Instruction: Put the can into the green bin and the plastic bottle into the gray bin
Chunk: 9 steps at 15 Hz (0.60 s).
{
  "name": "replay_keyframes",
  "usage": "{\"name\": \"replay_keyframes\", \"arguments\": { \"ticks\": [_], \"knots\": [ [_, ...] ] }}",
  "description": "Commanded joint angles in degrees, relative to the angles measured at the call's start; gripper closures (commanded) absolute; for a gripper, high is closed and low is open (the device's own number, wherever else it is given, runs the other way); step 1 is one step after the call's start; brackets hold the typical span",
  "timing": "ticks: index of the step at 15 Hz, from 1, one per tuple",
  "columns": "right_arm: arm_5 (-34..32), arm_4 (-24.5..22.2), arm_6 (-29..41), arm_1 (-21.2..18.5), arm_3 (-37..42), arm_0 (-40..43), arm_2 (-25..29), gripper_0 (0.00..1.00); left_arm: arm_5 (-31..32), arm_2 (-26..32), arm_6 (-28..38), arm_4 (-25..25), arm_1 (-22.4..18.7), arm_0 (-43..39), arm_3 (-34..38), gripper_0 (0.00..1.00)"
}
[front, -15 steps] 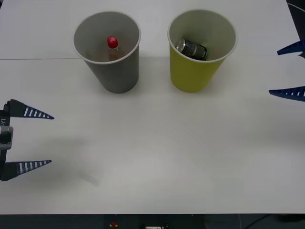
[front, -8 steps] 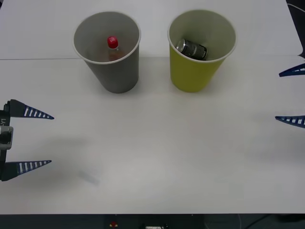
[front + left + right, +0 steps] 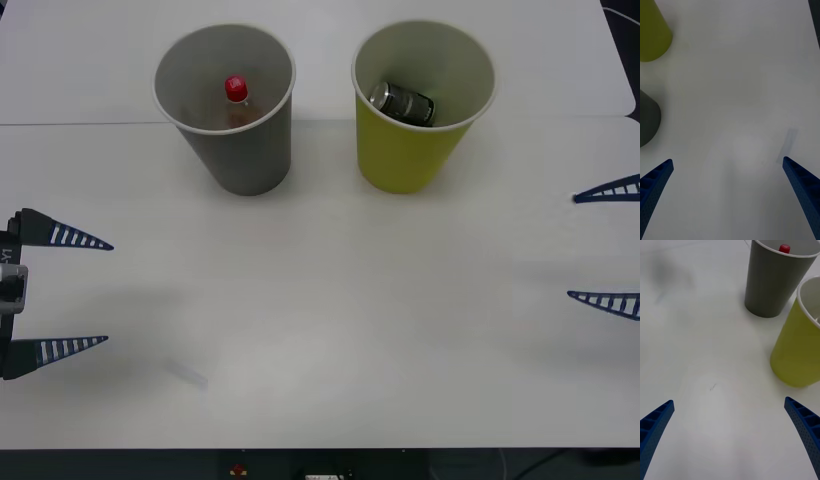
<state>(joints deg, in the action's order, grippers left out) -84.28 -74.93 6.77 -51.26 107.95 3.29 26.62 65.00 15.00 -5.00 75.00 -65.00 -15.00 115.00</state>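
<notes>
The gray bin (image 3: 240, 160) stands at the back left of the table with the plastic bottle (image 3: 236, 92) upright inside it, red cap showing. Beside it on the right is the green bin (image 3: 405, 155), and the dark can (image 3: 402, 102) lies tilted inside. My left gripper (image 3: 85, 292) hovers open at the table's left edge, nothing between its fingers. At the right edge my right gripper (image 3: 590, 245) is open and empty, nearer than the green bin. The right wrist view shows the gray bin (image 3: 773, 281), the bottle's red cap (image 3: 784, 248) and the green bin (image 3: 797, 352).
The white table (image 3: 330, 320) stretches wide between both grippers in front of the bins. A seam line (image 3: 80, 124) crosses the table at the back left. The left wrist view catches the green bin (image 3: 653, 33) and the gray bin (image 3: 647, 118) at its edge.
My right gripper has drawn back toward the near side of the table along the right edge. The left gripper, the bins and their contents have not moved.
</notes>
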Motion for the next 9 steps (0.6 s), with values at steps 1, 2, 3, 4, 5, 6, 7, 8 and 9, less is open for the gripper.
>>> {"name": "replay_keyframes", "arguments": {
  "ticks": [1, 2, 3, 4, 5, 6, 7, 8, 9],
  "knots": [
    [1.0, -0.1, 0.0, 0.9, 3.1, 3.1, 0.7, 0.0, 0.0, 0.0, 0.0, 0.0, 0.0, 0.0, 0.0, 0.0],
    [1.0, -0.1, -0.1, 1.5, 4.2, 4.1, 1.0, 0.0, 0.0, 0.0, 0.0, 0.0, 0.0, 0.0, 0.0, 0.0],
    [1.0, -0.1, -0.1, 2.0, 5.1, 5.0, 1.3, 0.0, 0.0, 0.0, 0.0, 0.0, 0.0, 0.0, 0.0, 0.0],
    [1.0, 0.0, -0.3, 2.7, 6.0, 5.9, 1.9, 0.0, 0.0, 0.0, 0.0, 0.0, 0.0, 0.0, 0.0, 0.0],
    [1.0, -0.4, -0.4, 3.4, 7.3, 7.1, 2.4, 0.0, 0.0, 0.0, 0.0, 0.0, 0.0, 0.0, 0.0, 0.0],
    [1.0, -0.8, -0.4, 3.9, 8.4, 7.9, 2.6, 0.0, 0.0, 0.0, 0.0, 0.0, 0.0, 0.0, 0.0, 0.0],
    [1.0, -0.9, -0.4, 4.2, 9.2, 8.6, 3.1, 0.0, 0.0, 0.0, 0.0, 0.0, 0.0, 0.0, 0.0, 0.0],
    [1.0, -0.9, -0.4, 4.3, 9.8, 9.1, 3.3, 0.0, 0.0, 0.0, 0.0, 0.0, 0.0, 0.0, 0.0, 0.0],
    [1.0, -0.9, -0.4, 4.4, 9.9, 9.3, 3.4, 0.0, 0.0, 0.0, 0.0, 0.0, 0.0, 0.0, 0.0, 0.0]
  ]
}}
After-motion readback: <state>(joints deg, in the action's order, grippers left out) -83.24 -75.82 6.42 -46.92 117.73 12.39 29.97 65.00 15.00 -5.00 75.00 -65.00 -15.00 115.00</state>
